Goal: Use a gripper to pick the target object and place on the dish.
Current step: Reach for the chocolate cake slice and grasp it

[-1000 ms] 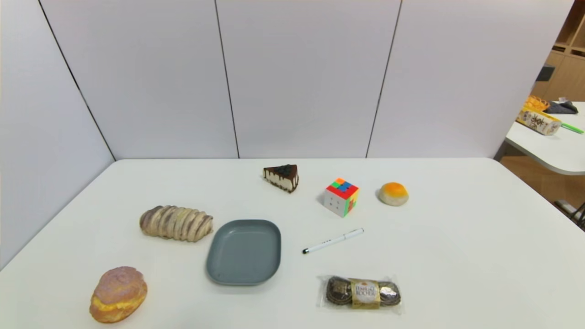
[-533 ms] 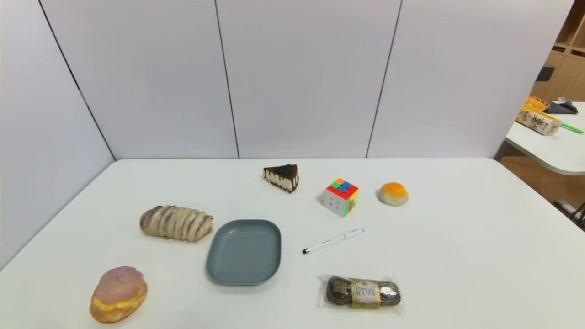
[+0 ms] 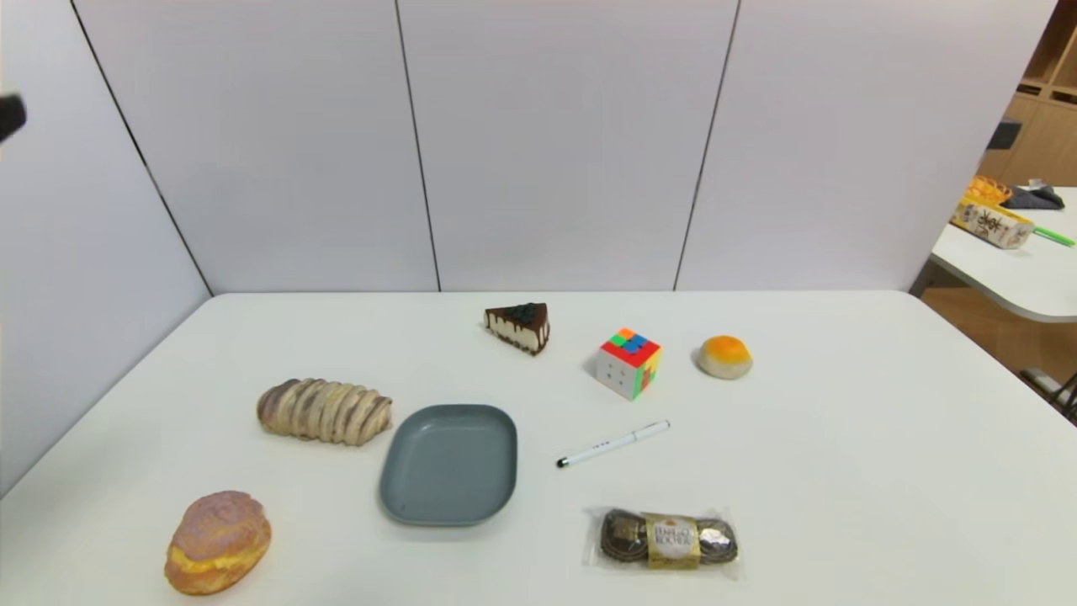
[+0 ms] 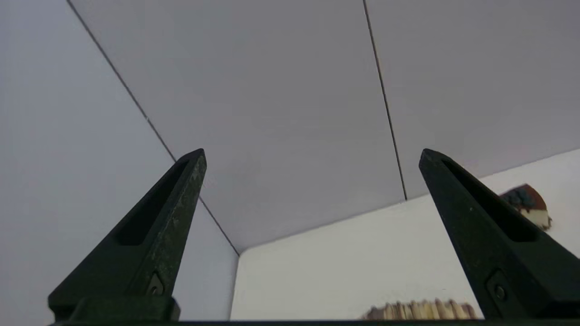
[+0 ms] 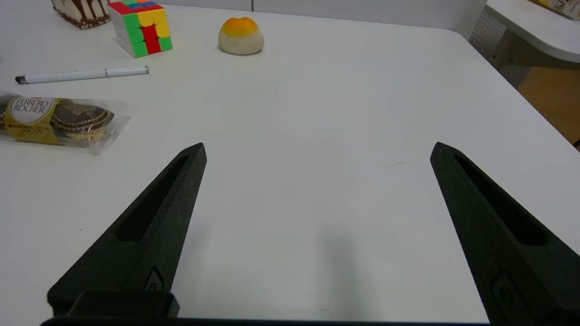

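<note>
Left pincer (image 4: 312,154) spread; one cake slice (image 3: 518,326), one dish (image 3: 448,464).

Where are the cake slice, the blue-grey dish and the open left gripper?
cake slice (image 3: 519,325), head view, chocolate top.
dish (image 3: 449,464), head view, bare centre.
left gripper (image 4: 312,156), left wrist view, midway between fingertips.

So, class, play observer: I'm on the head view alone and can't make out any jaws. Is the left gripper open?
Observer: Yes, the left gripper has its jaws wide apart, holding nothing.
Operator: Aimed at what?
Observer: Mostly the wall; the cake shows far off on the table.
Operator: And the right?
Observer: The right gripper, jaws open too, hangs over the table, apart from the chocolates.
</note>
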You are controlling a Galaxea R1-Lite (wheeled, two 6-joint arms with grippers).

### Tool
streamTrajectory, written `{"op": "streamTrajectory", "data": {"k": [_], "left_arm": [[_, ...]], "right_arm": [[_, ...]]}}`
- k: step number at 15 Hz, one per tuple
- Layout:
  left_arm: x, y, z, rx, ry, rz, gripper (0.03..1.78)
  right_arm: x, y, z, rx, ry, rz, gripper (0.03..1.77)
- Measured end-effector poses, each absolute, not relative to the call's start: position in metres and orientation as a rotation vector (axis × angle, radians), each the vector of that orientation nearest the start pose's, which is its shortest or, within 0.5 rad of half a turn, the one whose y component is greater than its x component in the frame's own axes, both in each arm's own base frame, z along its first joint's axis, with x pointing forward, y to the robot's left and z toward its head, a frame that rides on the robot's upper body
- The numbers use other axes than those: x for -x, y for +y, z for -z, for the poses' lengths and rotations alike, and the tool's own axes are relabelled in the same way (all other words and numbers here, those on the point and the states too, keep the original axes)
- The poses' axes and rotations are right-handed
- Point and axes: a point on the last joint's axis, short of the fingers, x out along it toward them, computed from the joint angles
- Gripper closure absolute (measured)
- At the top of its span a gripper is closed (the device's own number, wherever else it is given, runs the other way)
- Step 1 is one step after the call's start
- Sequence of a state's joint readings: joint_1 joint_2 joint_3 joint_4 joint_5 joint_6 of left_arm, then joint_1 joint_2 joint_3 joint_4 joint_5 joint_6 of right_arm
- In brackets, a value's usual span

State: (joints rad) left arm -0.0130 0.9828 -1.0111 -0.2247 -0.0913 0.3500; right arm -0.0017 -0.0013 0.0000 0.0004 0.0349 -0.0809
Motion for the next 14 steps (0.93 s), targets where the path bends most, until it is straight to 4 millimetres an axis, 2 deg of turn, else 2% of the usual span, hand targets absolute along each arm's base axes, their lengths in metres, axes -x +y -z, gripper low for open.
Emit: {"op": "streamTrajectory", "data": {"k": [1, 3, 5, 9, 11, 14], "left_arm": [[-0.128, -0.004, -0.375, -0.389, -0.293, 0.075, 0.12], [-0.177, -0.007, -0.400, -0.433, -0.316, 0.131, 0.12], [-0.226, -0.014, -0.407, -0.462, -0.307, 0.206, 0.12], [-0.305, -0.044, -0.396, -0.522, -0.246, 0.337, 0.12], [-0.332, -0.064, -0.382, -0.556, -0.177, 0.410, 0.12], [-0.361, -0.094, -0.354, -0.630, -0.058, 0.521, 0.12]], "right_arm": [[0.023, 0.001, -0.075, 0.081, -0.002, -0.033, 0.09], [0.023, 0.001, -0.075, 0.081, -0.003, -0.033, 0.09], [0.023, 0.001, -0.075, 0.081, -0.003, -0.033, 0.09], [0.023, 0.001, -0.075, 0.080, -0.003, -0.033, 0.09], [0.023, 0.001, -0.075, 0.081, -0.003, -0.033, 0.09], [0.023, 0.001, -0.075, 0.080, -0.002, -0.033, 0.09]]}}
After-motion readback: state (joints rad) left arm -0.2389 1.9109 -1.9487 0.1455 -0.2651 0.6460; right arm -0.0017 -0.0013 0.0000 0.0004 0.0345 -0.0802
